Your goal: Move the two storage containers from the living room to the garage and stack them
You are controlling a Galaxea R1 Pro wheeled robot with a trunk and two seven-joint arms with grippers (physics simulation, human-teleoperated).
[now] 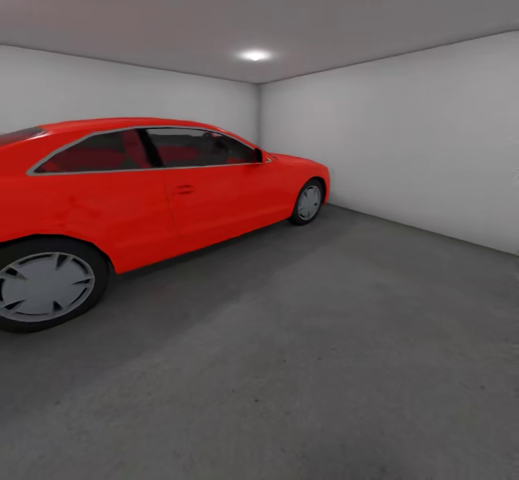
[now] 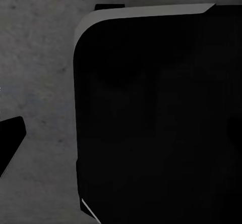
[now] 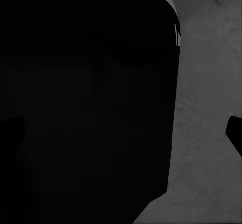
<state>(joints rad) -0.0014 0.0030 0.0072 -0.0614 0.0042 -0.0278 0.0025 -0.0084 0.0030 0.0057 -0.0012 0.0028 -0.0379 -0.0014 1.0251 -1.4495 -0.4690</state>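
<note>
I am in the garage, over its dark grey concrete floor [image 1: 346, 365]. The two storage containers are out of view, and so is the living room. In the left wrist view my left gripper [image 2: 121, 138] hangs above the floor [image 2: 40, 72] with one black fingertip [image 2: 11, 135] at the frame's edge and nothing between the fingers. In the right wrist view my right gripper [image 3: 121, 133] likewise stands wide apart, one fingertip [image 3: 235, 135] showing over the floor [image 3: 206, 82]. Both are open and hold nothing.
A red coupe car [image 1: 144, 192] stands along the left, its rear wheel [image 1: 47, 285] nearest me. White walls [image 1: 404, 134] close the back and right. My own black base [image 2: 161, 113] lies under both wrists, also as the dark base [image 3: 85, 103].
</note>
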